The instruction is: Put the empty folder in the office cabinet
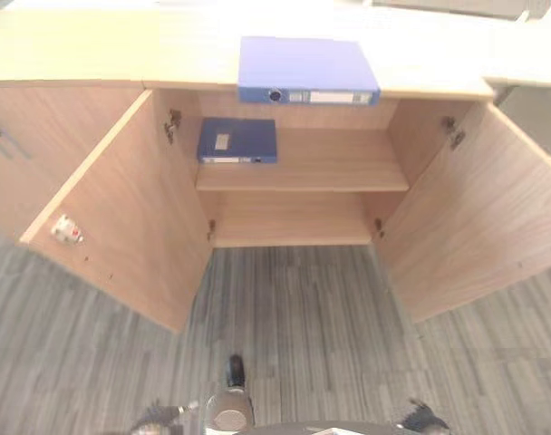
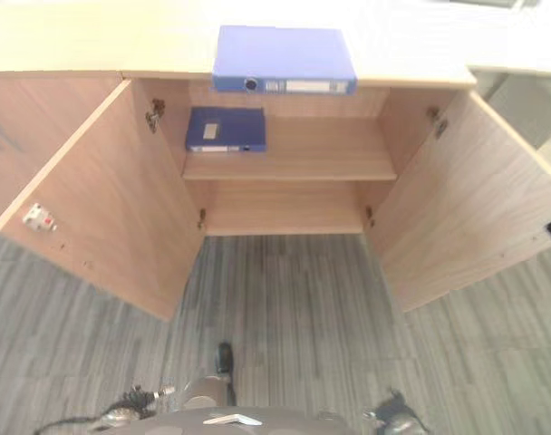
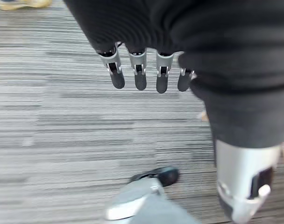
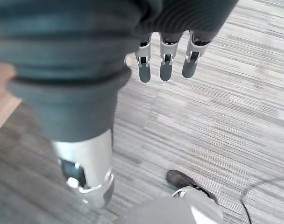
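Grey striped carpet floor (image 1: pixel 294 308)

Left hand (image 3: pixel 139 70) hangs down, fingers straight and relaxed, holding nothing. Right hand (image 4: pixel 166 58) likewise: fingers (image 4: pixel 165 65) straight, pointing down, nothing in its grasp.

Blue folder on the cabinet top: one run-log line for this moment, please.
blue folder: flat on cabinet top, untouched | doors: open | shelf: darker folder at left | left hand: open, empty | right hand: open, empty
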